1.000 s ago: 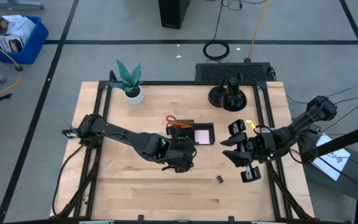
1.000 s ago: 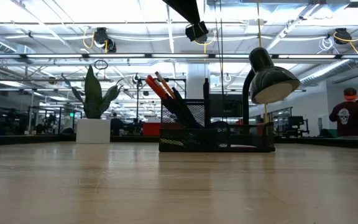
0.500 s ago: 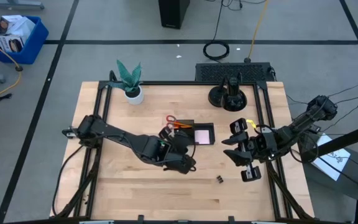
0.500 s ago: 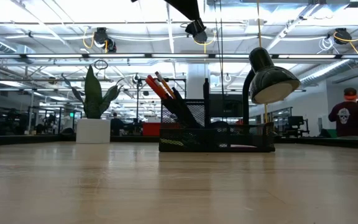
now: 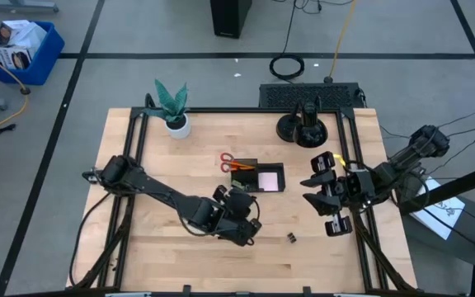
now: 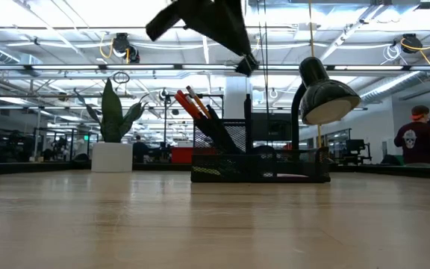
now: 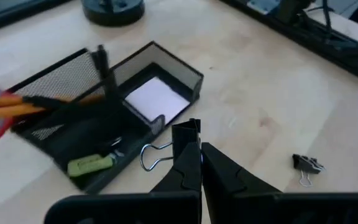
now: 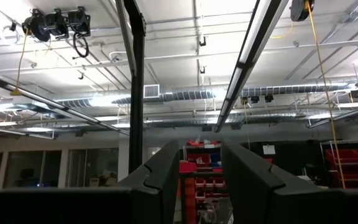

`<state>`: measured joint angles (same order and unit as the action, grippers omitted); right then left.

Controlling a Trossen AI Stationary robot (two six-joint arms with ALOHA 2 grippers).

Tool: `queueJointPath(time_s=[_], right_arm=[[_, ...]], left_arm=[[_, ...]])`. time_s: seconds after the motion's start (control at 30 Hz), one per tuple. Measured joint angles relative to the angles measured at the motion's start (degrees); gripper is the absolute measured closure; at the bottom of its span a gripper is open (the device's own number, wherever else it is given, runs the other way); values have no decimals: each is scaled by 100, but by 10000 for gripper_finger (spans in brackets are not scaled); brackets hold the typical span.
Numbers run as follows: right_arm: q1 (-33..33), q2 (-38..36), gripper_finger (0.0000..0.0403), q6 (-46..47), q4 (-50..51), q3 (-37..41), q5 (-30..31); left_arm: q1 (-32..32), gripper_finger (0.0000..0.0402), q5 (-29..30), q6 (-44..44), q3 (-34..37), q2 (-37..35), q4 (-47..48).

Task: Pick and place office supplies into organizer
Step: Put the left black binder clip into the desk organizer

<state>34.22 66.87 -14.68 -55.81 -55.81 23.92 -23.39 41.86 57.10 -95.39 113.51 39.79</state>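
Tabletop [image 5: 155, 239]: left hand [image 7: 194, 158] pinches binder clip [image 7: 185, 134] (aloft).

Your high view looks straight down on the whole counter [image 5: 163, 247], while your low view sits at counter height and faces level across it into the room; both take in the organizer [image 5: 254, 176] and the potted plant [image 5: 172, 106]. Your left wrist view hangs close above that organizer, and your right wrist view tips up toward the ceiling [image 8: 185, 56].
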Motion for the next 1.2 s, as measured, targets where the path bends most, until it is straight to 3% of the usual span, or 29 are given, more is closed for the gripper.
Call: queueJointPath(time_s=[0.33,0.53,0.73,0.9,1.03,1.2], right_arm=[[0,-78,293,4,274,0,2],[0,-78,293,4,348,0,2],[0,-78,293,4,432,0,4],[0,-78,293,3,480,0,9],[0,-78,293,2,513,0,28],[0,-78,293,-121,513,0,31]], left_arm=[[310,401,322,-1160,327,210,-1247],[576,401,-260,-2132,329,597,-1855],[823,401,-664,-2973,330,610,-1660],[918,401,-1062,-3476,329,601,-867],[911,401,-1030,-3565,329,598,-139],[908,401,-1038,-3732,329,596,109]])
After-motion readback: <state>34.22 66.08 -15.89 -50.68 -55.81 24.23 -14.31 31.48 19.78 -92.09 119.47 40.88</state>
